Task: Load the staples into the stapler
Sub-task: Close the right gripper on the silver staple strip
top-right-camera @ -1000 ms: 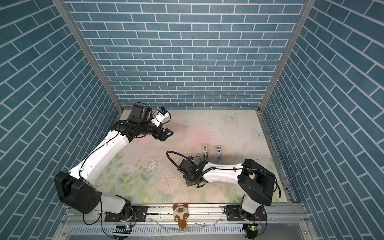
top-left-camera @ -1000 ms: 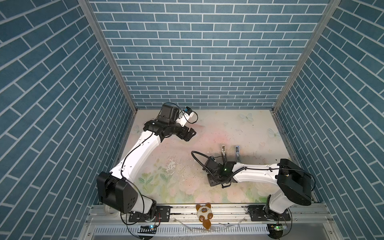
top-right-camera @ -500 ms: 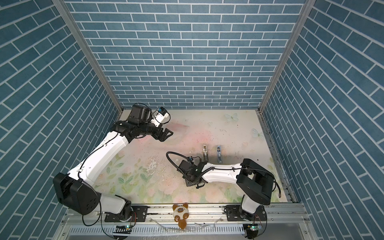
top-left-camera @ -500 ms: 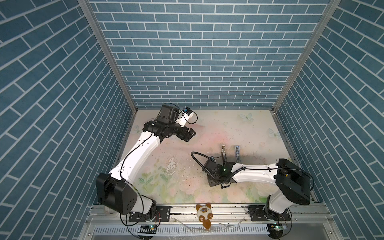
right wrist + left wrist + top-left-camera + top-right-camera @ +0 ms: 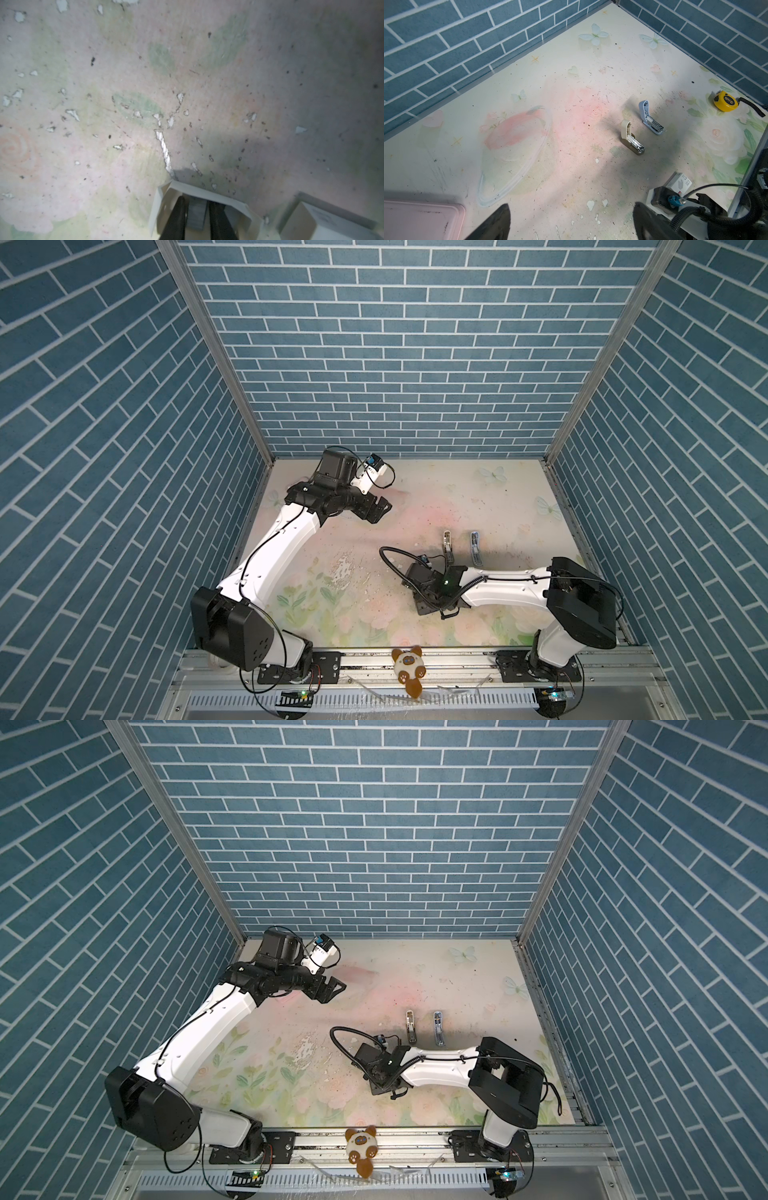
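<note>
The right gripper (image 5: 197,202) reaches into the white card tray (image 5: 207,193), its two black fingers narrowed onto the grey staples (image 5: 196,215) inside, one on each side. The left gripper (image 5: 571,228) hangs over the far left of the table (image 5: 571,93), jaws spread wide and empty. Print on the white box (image 5: 679,182) beside the tray and on the yellow tape measure (image 5: 724,100) is too small to read. The cream stapler (image 5: 631,137) and blue stapler (image 5: 651,119) lie opened near the tray, bare table around them.
</note>
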You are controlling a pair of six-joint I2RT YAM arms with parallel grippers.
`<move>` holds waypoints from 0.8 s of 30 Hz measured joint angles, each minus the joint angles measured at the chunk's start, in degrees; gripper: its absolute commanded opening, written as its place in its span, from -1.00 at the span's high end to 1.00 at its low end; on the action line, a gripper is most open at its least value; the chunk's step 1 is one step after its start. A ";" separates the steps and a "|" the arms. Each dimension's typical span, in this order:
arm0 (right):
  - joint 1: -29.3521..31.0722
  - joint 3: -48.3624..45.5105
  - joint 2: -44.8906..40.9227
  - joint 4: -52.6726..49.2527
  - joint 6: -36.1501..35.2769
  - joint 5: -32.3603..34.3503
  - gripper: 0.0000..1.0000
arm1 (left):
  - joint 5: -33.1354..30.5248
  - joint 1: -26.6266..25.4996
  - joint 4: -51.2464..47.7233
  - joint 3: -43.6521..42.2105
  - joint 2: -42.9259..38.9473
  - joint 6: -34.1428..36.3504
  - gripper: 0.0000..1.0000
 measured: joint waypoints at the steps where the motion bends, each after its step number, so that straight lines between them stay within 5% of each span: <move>1: 0.07 0.13 0.11 -0.15 0.00 0.04 0.55 | 0.00 0.00 0.02 0.00 -0.09 0.00 -0.87; 24: 0.59 1.33 0.87 -1.92 0.02 0.42 0.54 | 0.00 0.00 0.70 -0.52 -0.57 0.02 -0.87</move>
